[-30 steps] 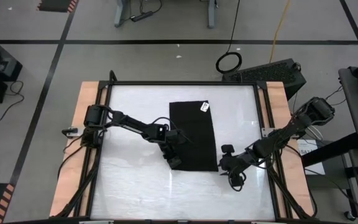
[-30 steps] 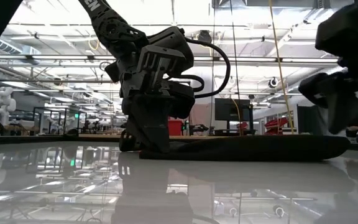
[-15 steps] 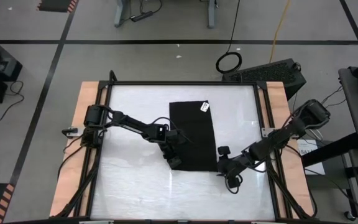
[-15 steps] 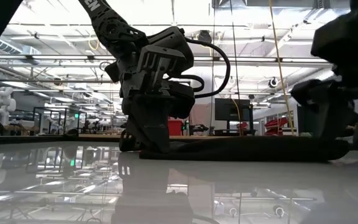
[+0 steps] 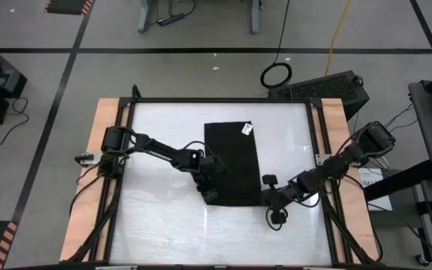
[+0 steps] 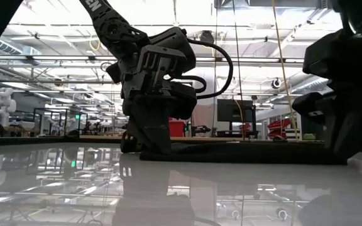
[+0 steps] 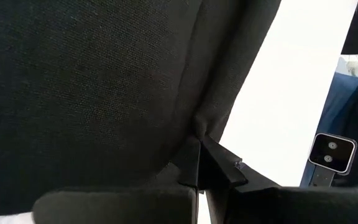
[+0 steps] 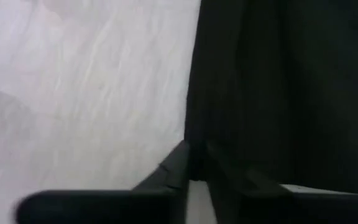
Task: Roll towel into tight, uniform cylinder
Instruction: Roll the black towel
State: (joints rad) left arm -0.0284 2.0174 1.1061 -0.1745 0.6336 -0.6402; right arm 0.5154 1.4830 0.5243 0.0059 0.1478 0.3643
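Flat on the white table (image 5: 163,217), the black towel (image 5: 232,161) lay spread as a tall rectangle a little right of the table's centre, its small white tag (image 5: 247,129) showing at the far right corner, operator. Your left gripper (image 5: 210,193) sat at the towel's near left corner, its fingers pressed together on a pinch of the cloth; the left wrist view showed the fabric (image 7: 104,81) gathered into a crease that ran straight down into the closed fingertips (image 7: 199,171). Your right gripper (image 5: 265,196) stood at the towel's near right corner, touching the edge. From its own wrist view the two fingers (image 8: 179,165) met at the border of the cloth (image 8: 278,87), with bare tabletop (image 8: 86,81) beside it; the jaws looked closed on that edge, though the seam of the grip itself was dark. From table height you saw the towel (image 6: 250,152) as a low dark strip between the two grippers, the left one (image 6: 146,147) planted on its end and the right arm (image 6: 344,94) looming at the other
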